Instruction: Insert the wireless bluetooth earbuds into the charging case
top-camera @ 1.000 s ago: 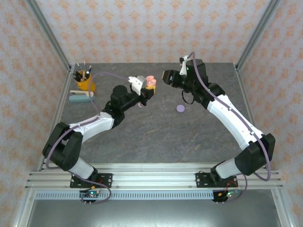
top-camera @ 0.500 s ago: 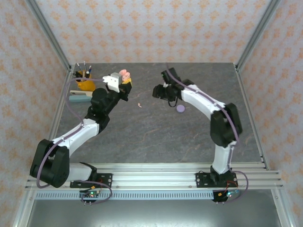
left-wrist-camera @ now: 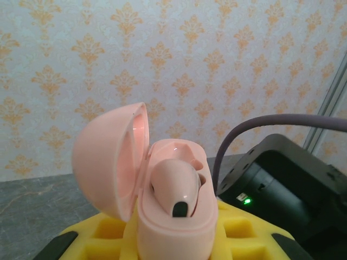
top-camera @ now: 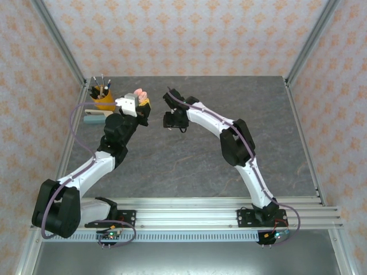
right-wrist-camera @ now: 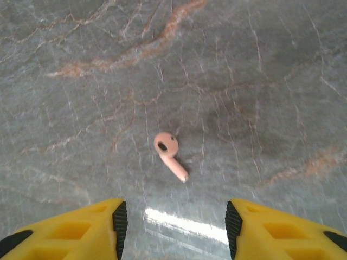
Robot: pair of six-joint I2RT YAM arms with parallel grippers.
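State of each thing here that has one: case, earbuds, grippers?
pink charging case: lid open, held off the table.
seated earbud: sitting in the case's slot.
loose earbud: lying on the table, untouched.
left gripper: shut on the case.
right gripper: open, above the loose earbud.

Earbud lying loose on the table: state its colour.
The earbud is pale pink with a dark speaker opening, clearest in the right wrist view.
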